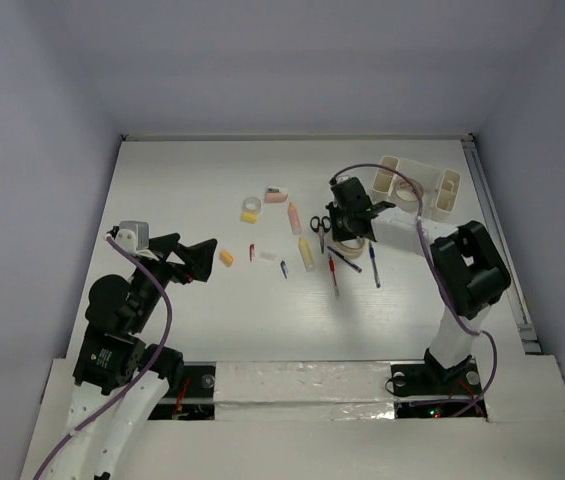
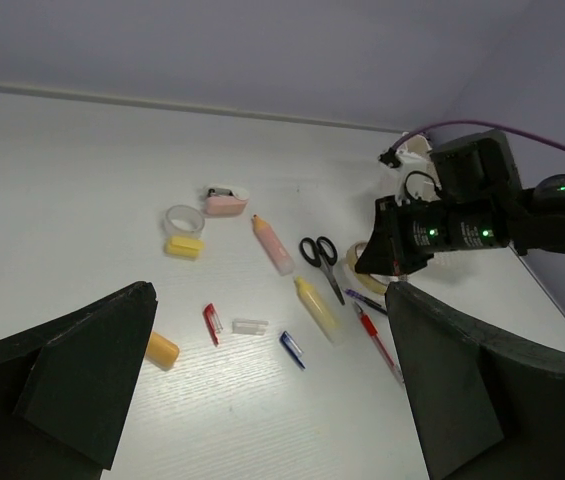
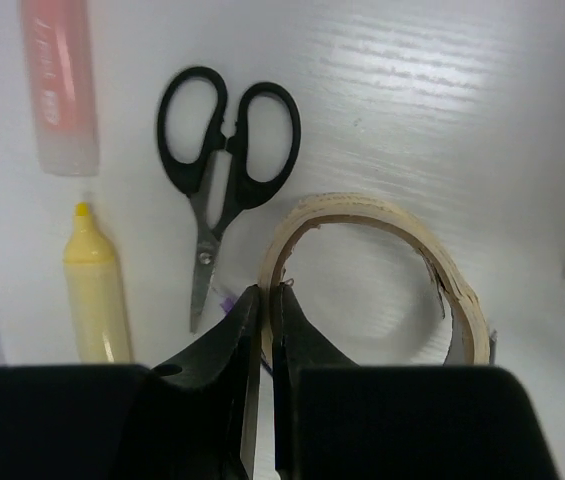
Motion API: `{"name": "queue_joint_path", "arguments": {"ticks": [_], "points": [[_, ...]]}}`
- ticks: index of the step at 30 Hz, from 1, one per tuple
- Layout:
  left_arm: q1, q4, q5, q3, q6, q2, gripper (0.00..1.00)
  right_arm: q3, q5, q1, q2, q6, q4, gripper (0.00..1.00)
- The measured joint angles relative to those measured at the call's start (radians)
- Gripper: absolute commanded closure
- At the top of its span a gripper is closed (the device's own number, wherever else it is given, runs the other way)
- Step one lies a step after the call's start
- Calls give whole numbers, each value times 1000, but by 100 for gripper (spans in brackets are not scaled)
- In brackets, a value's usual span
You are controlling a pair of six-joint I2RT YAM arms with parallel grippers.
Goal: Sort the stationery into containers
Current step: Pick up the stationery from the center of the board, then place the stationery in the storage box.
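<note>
Step in hand: we are clamping the right gripper (image 3: 267, 298) on the wall of 1 beige tape roll (image 3: 362, 204), just beside the scissors (image 3: 208, 235). We are judging the next move as lifting it clear and carrying it to the organizer (image 1: 417, 182). Left gripper (image 1: 200, 260) is idling, fingers spread.

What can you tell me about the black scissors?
The scissors are small, with two black plastic-looking loop handles and short grey metal blades, shut. They lie flat on the white table, handles away from the right gripper, tips towards it. A yellow marker lies on one side and a beige tape roll on the other; neither seems to touch them.
</note>
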Motion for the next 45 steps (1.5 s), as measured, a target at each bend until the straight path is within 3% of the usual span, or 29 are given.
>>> {"name": "queue_joint_path", "arguments": {"ticks": [11,20,25,27,28,31,32,33,37,45], "points": [[0,0,9,0,0,-3,1,-10,129,-24,-399,-23,62,100],[0,0,13,0,0,-9,1,25,169,-323,-350,20,68,100],[0,1,13,0,0,-16,1,46,157,-379,-269,39,68,100],[0,1,13,0,0,-16,1,46,150,-385,-252,48,68,85],[0,1,13,0,0,-16,1,46,147,-387,-249,53,68,70],[0,1,13,0,0,-16,1,46,149,-388,-251,60,80,56],[0,1,13,0,0,-16,1,46,148,-389,-251,63,83,42],[0,1,13,0,0,-16,1,46,148,-389,-251,68,82,38],[0,1,14,0,0,-16,1,46,132,-389,-267,69,82,35],[0,1,17,0,0,-15,1,55,-6,-315,-334,87,125,43]]}}
